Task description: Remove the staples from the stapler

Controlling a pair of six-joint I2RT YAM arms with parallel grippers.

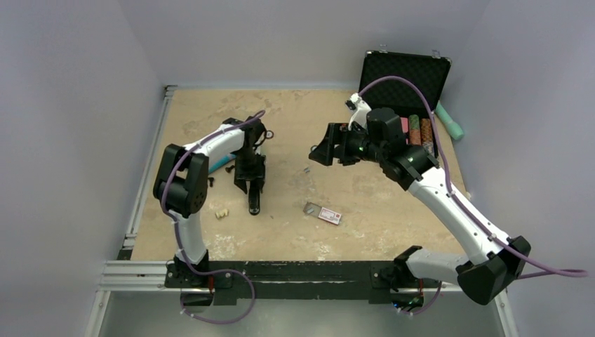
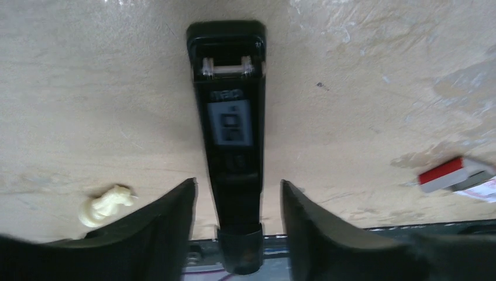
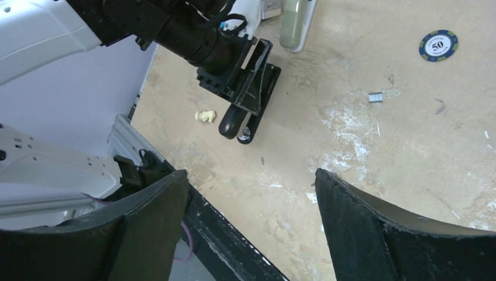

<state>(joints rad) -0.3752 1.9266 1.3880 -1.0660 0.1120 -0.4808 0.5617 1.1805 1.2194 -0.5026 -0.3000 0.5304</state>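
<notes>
Near the left side of the table (image 1: 295, 112), a small pale yellow lump (image 1: 222, 214) is lying just beside the front end of the stapler (image 1: 254, 203). I am holding my left gripper (image 1: 250, 175) over the back half of that stapler, with one finger (image 2: 169, 228) standing on each side of its black body. In my left wrist view a thin strip of table is showing between each finger and the stapler, so I am straddling it with parted jaws, not squeezing it. The stapler is lying lengthwise on the wood, its front end pointing toward the arm bases.

Moving right, a short strip of staples (image 1: 306, 168) is resting on the bare table near the middle, well apart from the stapler. Nearer the bases, a small red and white box (image 1: 330, 215) is lying flat.

Further right, I am hovering my right gripper (image 1: 319, 151) above the table, pointing it toward the stapler. Its jaws are standing wide apart and are carrying nothing.

At the far right corner, a black case (image 1: 407, 74) is standing with its lid up, and a teal object (image 1: 449, 121) is lying beside it.
</notes>
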